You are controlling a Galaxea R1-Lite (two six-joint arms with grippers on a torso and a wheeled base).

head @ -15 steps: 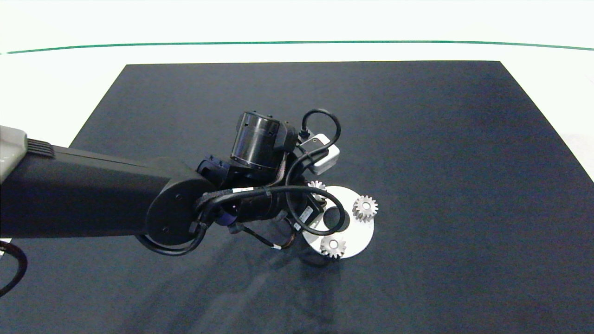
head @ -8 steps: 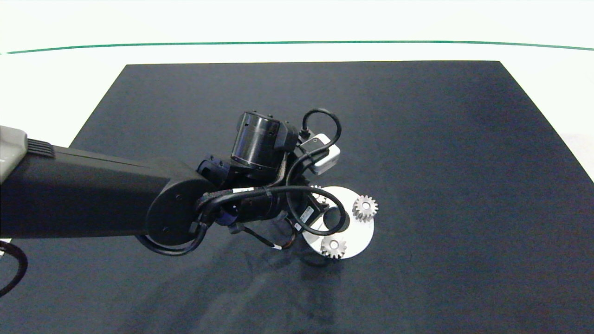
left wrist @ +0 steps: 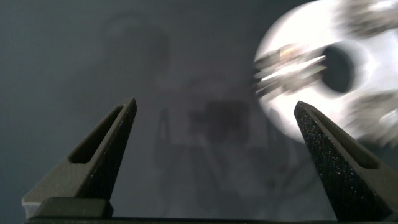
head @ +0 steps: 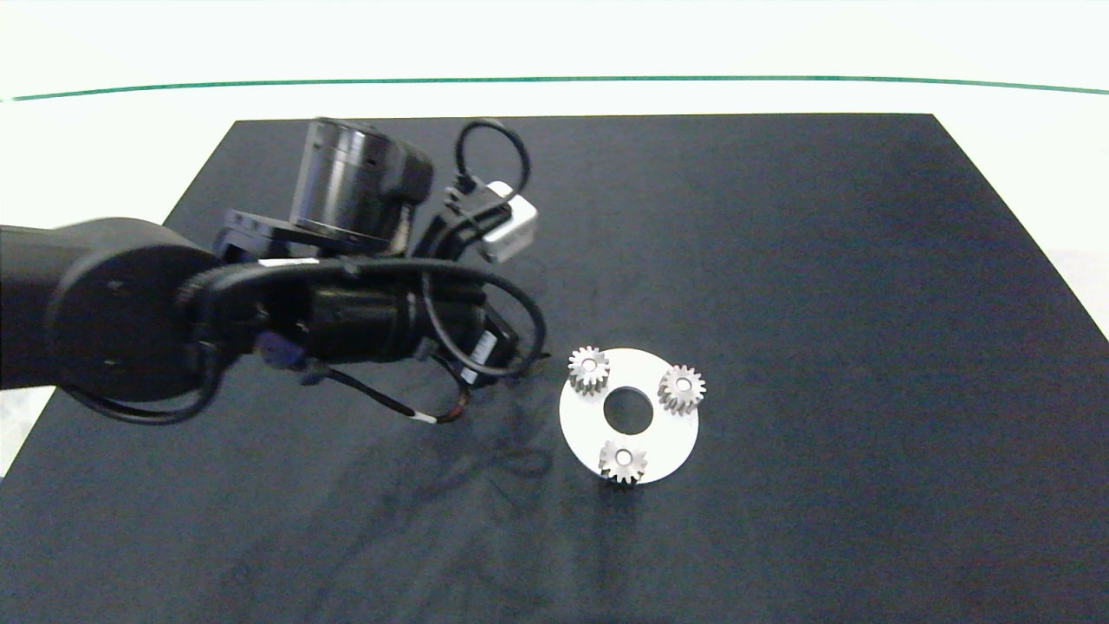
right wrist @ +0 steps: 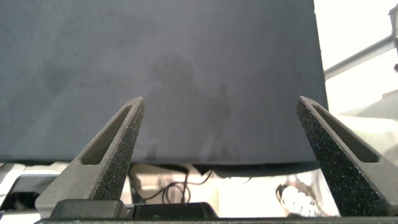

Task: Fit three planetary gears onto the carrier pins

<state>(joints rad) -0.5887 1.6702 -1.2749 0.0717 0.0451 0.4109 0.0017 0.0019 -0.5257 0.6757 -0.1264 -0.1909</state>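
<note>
Head view: white disc (head: 667, 446) lies flat on dark mat (head: 780, 260) on bench. Three planetary gears (head: 589, 368) (head: 682, 389) (head: 622, 460) sit one on each carrier pin, in triangle around centre hole; pin tops show through bores, so task looks complete. Left arm beside disc, apart from it, no contact.

Left wrist view: left gripper (left wrist: 217, 134) released, fingers wide, nothing between; disc and gears blurred beyond.

Right wrist view: right gripper (right wrist: 221, 127) released, empty, parked at mat edge, away from disc.
</note>
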